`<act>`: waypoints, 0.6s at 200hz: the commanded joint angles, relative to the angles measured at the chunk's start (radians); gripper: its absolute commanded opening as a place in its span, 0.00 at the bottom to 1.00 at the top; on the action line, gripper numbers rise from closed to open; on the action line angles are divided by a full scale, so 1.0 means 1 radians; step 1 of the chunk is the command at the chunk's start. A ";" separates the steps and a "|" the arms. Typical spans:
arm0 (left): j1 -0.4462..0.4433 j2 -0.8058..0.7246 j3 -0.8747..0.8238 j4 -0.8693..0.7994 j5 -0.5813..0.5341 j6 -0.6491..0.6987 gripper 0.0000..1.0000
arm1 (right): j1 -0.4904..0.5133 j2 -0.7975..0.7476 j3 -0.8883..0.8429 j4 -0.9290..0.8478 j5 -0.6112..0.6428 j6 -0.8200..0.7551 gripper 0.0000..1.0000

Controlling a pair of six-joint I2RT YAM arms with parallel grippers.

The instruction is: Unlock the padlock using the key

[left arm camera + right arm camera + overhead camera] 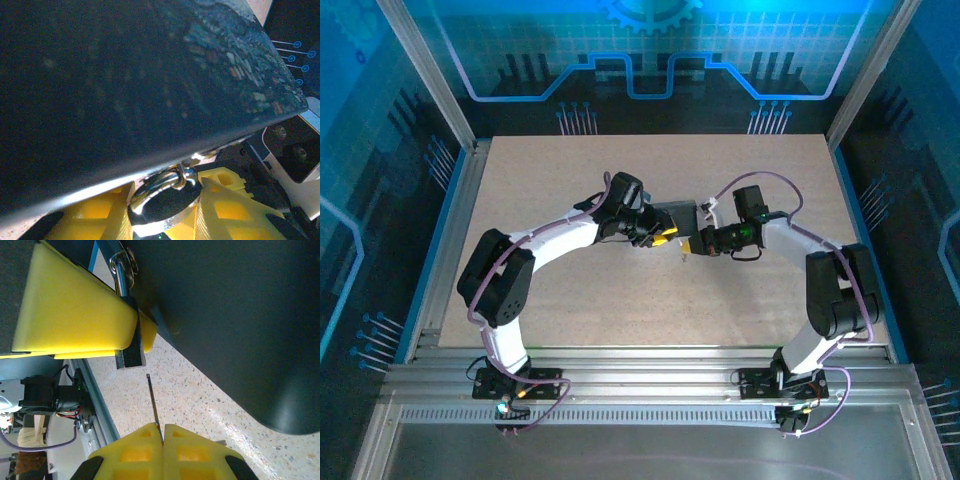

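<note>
Two arms meet at the centre of the top view, right over the dark blue tin (pixel 677 214). On my right wrist camera the right gripper (pixel 163 427) sits at the bottom edge, yellow fingers pressed together on the key (pixel 153 402). I only get its thin metal tip, edge-on, sticking up out of the seam between the fingertips, with the speckled table (pixel 200 405) behind it. That tip points at the padlock (pixel 131 356) in the upper left and stops just short of its black bottom end, a touch to the right of it.

Over to the left gripper (pixel 162 202): it has the padlock clamped. On its own camera the lock's shiny body sits between the two yellow fingers at the bottom of frame. The shackle is hooked onto a small metal loop at the tin's edge. Across the upper frame the tin's print is a blurred speckle that I can't read.
</note>
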 commanded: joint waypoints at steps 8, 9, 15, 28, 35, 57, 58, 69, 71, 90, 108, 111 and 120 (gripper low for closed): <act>0.006 -0.030 0.021 0.014 0.057 0.014 0.02 | -0.005 0.021 0.026 0.005 -0.046 -0.018 0.00; 0.006 -0.031 0.021 0.014 0.057 0.014 0.02 | -0.005 0.021 0.025 0.006 -0.047 -0.018 0.00; 0.006 -0.029 0.021 0.014 0.057 0.015 0.02 | -0.004 0.022 0.024 0.010 -0.050 -0.017 0.00; 0.005 -0.028 0.019 0.016 0.058 0.013 0.01 | -0.001 0.017 0.017 0.020 -0.057 -0.015 0.00; 0.005 -0.028 0.018 0.017 0.057 0.014 0.01 | -0.001 0.011 0.009 0.028 -0.061 -0.013 0.00; 0.005 -0.027 0.015 0.018 0.058 0.018 0.01 | 0.000 0.000 -0.012 0.045 -0.069 -0.010 0.00; 0.005 -0.029 0.014 0.018 0.058 0.018 0.01 | -0.001 0.000 -0.012 0.046 -0.070 -0.009 0.00; 0.006 -0.030 0.014 0.016 0.057 0.023 0.01 | 0.000 -0.001 -0.016 0.055 -0.076 -0.006 0.00; 0.006 -0.032 0.014 0.016 0.057 0.025 0.01 | 0.000 0.001 -0.016 0.056 -0.076 -0.005 0.00; 0.005 -0.040 0.006 0.019 0.059 0.032 0.01 | 0.001 0.013 -0.009 0.064 -0.083 0.006 0.00; 0.004 -0.044 0.003 0.024 0.066 0.038 0.01 | 0.003 0.027 0.003 0.077 -0.091 0.019 0.00; 0.003 -0.045 0.001 0.026 0.069 0.038 0.01 | 0.004 0.029 0.005 0.079 -0.092 0.021 0.00; 0.003 -0.048 -0.001 0.031 0.071 0.042 0.01 | 0.004 0.031 0.013 0.080 -0.094 0.023 0.00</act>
